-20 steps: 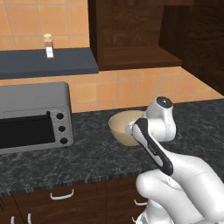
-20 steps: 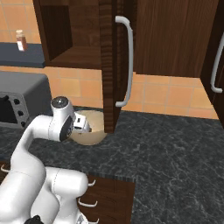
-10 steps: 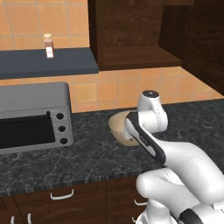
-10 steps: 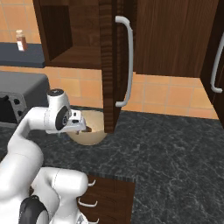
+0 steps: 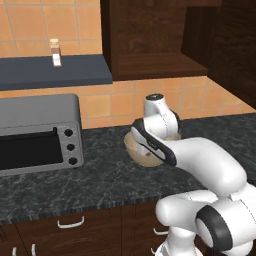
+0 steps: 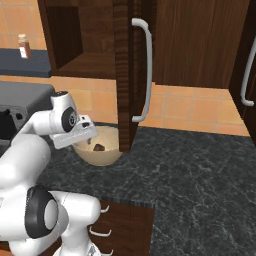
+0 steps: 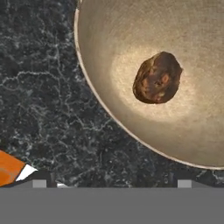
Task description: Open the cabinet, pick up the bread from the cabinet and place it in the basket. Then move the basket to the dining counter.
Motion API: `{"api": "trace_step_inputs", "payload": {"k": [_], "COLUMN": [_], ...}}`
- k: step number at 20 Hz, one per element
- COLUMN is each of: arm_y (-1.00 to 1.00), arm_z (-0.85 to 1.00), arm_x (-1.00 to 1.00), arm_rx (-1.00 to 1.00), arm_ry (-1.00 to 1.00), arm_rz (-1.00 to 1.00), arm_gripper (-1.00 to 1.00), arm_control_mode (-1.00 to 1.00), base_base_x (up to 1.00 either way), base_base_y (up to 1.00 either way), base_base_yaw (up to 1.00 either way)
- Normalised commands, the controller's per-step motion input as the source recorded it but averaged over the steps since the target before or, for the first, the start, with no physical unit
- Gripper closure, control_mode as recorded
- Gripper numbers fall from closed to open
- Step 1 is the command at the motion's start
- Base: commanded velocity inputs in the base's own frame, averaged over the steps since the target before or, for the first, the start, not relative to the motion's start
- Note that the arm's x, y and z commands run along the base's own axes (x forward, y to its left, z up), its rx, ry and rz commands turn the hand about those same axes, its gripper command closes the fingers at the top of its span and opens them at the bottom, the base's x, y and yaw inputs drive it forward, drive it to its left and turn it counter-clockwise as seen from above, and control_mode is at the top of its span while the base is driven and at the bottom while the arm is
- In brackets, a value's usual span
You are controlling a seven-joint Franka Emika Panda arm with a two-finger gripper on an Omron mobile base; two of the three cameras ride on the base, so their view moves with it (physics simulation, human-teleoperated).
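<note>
from the left base view the basket sits on the dark counter beside the toaster oven, half hidden by the arm. from the right base view the cabinet door stands open and the bread lies in the basket. in the hand view the gripper is spread wide, grasping nothing, above the basket's rim.
</note>
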Motion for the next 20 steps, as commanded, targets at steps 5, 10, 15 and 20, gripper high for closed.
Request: {"api": "trace_step_inputs", "payload": {"k": [5,10,15,20], "arm_y": [-0.01,0.00,0.00,0.00], "arm_z": [-0.40,-0.38,-0.36,-0.38], "arm_x": [0.44,0.42,0.33,0.01], "arm_rx": [-0.04,0.00,0.00,0.00], "arm_ry": [0.00,-0.02,0.00,0.00], "arm_rz": [0.23,0.24,0.23,0.19], "arm_gripper": [-1.00,-1.00,-1.00,-1.00], "arm_control_mode": [-1.00,-1.00,-1.00,-1.00], "base_base_x": [0.00,0.00,0.00,0.00], "base_base_y": [0.00,0.00,0.00,0.00], "base_base_yaw": [0.00,0.00,0.00,0.00]}}
